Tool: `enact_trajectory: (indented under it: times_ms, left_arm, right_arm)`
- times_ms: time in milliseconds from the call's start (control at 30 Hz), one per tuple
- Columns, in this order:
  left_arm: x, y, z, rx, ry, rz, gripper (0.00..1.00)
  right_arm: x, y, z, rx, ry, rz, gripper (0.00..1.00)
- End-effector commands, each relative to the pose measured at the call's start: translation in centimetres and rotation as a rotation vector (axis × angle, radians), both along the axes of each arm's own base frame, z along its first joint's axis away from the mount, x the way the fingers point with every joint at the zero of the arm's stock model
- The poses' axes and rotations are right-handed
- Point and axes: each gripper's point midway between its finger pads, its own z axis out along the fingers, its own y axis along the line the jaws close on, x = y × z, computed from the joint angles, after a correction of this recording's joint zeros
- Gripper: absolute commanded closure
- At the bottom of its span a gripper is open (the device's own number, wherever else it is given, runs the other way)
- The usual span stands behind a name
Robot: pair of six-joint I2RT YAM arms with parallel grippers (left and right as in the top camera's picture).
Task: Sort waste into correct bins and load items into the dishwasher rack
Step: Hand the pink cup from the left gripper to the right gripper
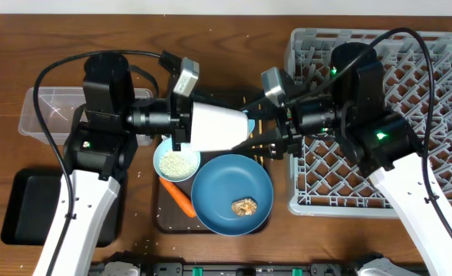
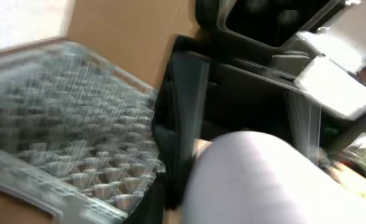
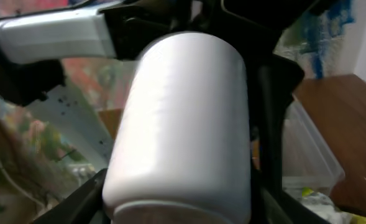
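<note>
You are holding the pale cup [image 1: 218,126] above the centre of the bench [image 1: 26,46]: left hand [image 1: 181,126] gripping it, right hand [image 1: 265,139] flanking it, clamped or not cannot tell. Dishwasher rack [image 1: 433,115] at the right edge is showing nothing loaded; rice [image 1: 177,162], carrot [image 1: 178,198], brown lump [image 1: 245,206] and blue plate [image 1: 218,192] are awaiting sorting.

A robot lab bench staged as a dish-clearing station. The cabled left arm [image 1: 95,176] and right arm [image 1: 398,157] stand at a wooden table [image 1: 233,19]. It bears a rack [image 1: 440,92], tub [image 1: 41,107], black tray [image 1: 26,207], plate [image 1: 218,192] and bowl [image 1: 159,159].
</note>
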Motion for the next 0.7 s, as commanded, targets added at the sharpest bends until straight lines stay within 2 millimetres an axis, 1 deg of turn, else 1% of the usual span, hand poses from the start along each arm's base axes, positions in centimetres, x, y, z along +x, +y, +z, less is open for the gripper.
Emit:
enact_trajectory:
  times_ms: [0, 33, 167, 233, 367, 600, 667]
  left_arm:
    - [0.1, 0.0, 0.6, -0.002, -0.014, 0.007, 0.94]
    - [0.1, 0.0, 0.6, -0.002, -0.015, 0.007, 0.94]
    - [0.1, 0.0, 0.6, -0.003, -0.018, 0.007, 0.94]
    - [0.1, 0.0, 0.6, -0.003, -0.018, 0.007, 0.94]
    - [0.1, 0.0, 0.7, -0.004, -0.017, 0.007, 0.94]
    - [0.2, 0.0, 1.2, -0.015, 0.003, 0.01, 0.93]
    - [0.2, 0.0, 1.3, -0.017, 0.004, 0.009, 0.94]
  right_arm:
    - [-2.4, 0.0, 1.5, 0.044, -0.028, 0.095, 0.35]
    - [-2.3, 0.1, 1.5, 0.042, -0.029, 0.09, 0.33]
    - [-1.7, 0.2, 1.2, 0.028, -0.037, 0.055, 0.3]
    - [-1.8, 0.2, 1.3, 0.032, -0.046, 0.058, 0.25]
    - [-1.7, 0.9, 1.0, 0.017, -0.064, 0.038, 0.23]
    - [-2.1, 2.1, 1.0, 0.009, -0.096, 0.031, 0.28]
    - [-2.0, 2.2, 1.0, 0.009, -0.104, 0.024, 0.35]
